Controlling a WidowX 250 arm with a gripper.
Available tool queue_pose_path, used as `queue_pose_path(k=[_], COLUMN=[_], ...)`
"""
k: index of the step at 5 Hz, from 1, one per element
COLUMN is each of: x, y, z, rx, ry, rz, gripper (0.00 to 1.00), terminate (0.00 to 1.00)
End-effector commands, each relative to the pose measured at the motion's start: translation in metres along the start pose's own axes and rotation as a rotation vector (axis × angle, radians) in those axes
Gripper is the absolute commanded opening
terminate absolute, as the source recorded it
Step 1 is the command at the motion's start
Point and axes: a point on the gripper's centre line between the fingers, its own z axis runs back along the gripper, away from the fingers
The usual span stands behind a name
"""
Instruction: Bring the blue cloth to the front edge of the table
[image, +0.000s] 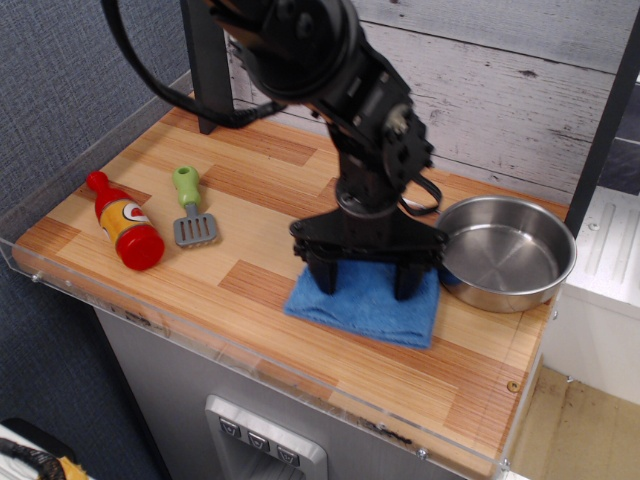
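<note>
Pressing down from above, the black gripper has its two fingers spread wide, both tips planted on the blue cloth. Nothing is pinched between them; the tips rest on the towel's back part with a broad gap of blue showing between them. The arm rises from the gripper up and to the left, a bulky black column with cables looping around it.

The blue cloth lies flat on the table, right of the middle, its near edge a little short of the clear acrylic rim that runs along the front. The cloth's right corner comes right up to the steel pan, in plain view beside the gripper's right finger. The pan sits at the right end of the table, near the back corner, and looks empty.

Well apart on the left side, a green-handled toy spatula lies on the planks, and just left of it a red toy ketchup bottle lies on its side.
</note>
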Motion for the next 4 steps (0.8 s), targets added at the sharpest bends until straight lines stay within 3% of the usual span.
queue_pose_path(k=[1, 3, 4], x=[-0.018, -0.006, 0.004], y=[-0.013, -0.005, 0.0], z=[0.01, 0.027, 0.047], rx=[-0.021, -0.028, -0.044], ry=[-0.029, -0.079, -0.11], rz=[-0.078, -0.045, -0.014], gripper=[1.0, 1.0, 1.0], terminate=[0.0, 0.0, 0.0])
